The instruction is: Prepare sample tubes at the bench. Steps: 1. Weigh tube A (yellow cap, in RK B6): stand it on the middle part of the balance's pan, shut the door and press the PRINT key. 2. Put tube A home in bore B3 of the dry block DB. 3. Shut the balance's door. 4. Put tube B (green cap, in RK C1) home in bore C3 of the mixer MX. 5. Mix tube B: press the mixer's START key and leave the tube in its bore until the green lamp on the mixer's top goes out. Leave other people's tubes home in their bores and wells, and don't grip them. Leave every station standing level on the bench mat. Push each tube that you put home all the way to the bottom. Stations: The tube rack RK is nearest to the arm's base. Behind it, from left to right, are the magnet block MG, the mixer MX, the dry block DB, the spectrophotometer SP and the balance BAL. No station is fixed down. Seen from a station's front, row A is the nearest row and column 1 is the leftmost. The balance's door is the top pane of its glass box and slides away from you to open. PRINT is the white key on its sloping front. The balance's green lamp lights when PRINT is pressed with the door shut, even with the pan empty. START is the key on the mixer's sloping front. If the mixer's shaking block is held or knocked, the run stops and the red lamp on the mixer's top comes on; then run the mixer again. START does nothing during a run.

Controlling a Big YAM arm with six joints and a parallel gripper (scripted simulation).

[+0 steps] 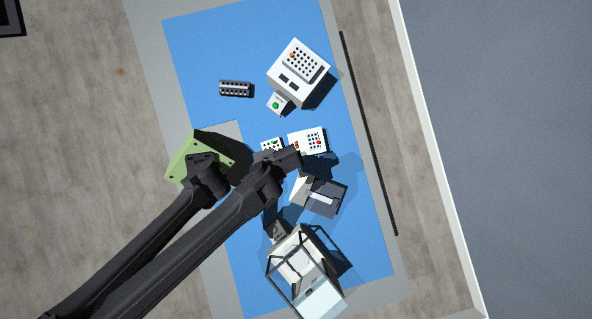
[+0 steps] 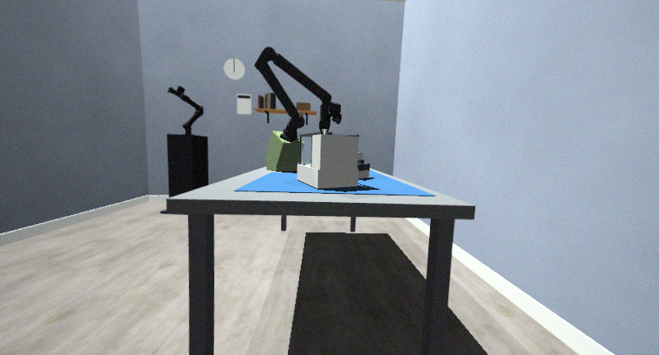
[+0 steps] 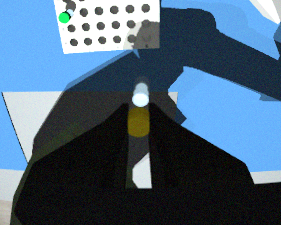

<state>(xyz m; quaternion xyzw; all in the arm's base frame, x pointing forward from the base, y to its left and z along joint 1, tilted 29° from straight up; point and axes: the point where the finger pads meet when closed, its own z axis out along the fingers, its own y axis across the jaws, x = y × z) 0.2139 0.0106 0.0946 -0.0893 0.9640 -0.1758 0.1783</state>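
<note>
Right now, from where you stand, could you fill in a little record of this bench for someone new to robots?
Tool: closed on the yellow-capped tube
Carried tube: clear of the rack, above the bench
Green-capped tube: in the rack
Orange cap: on the mixer
Balance door: open, slid back
Balance reading: cannot tell

Black bent arm (image 2: 284,87), green base block (image 2: 282,152), white balance (image 2: 338,161), blue mat (image 2: 257,186)
</note>
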